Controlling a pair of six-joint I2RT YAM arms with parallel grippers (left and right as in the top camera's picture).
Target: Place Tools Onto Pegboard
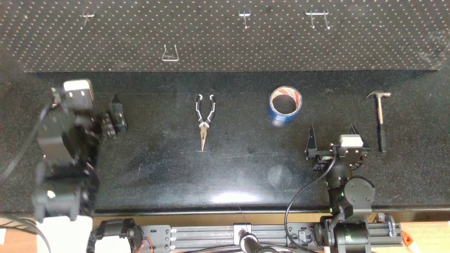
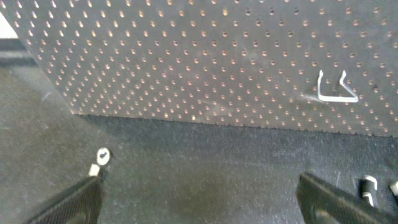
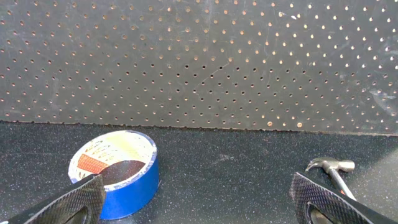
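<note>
Needle-nose pliers (image 1: 204, 119) with white handles lie at the table's middle, tip pointing toward the front. To their right a roll of blue tape (image 1: 286, 104) (image 3: 115, 171) rests flat on the black table, and a small hammer (image 1: 380, 118) (image 3: 331, 167) lies at the far right. My left gripper (image 1: 91, 104) (image 2: 199, 199) is at the left, open and empty, facing the pegboard (image 1: 225, 31); the pliers' handle tips (image 2: 370, 185) show beside one finger. Between tape and hammer but nearer the front, my right gripper (image 1: 332, 138) (image 3: 196, 208) stands open with nothing in it.
Wire hooks sit on the pegboard: one low at the left-middle (image 1: 169, 54) (image 2: 336, 90), others along the top (image 1: 244, 15) (image 1: 318, 17) (image 1: 87, 15). A small white ring-shaped piece (image 2: 101, 156) lies near my left fingertip. The table's front edge (image 1: 225, 211) runs before the arm bases.
</note>
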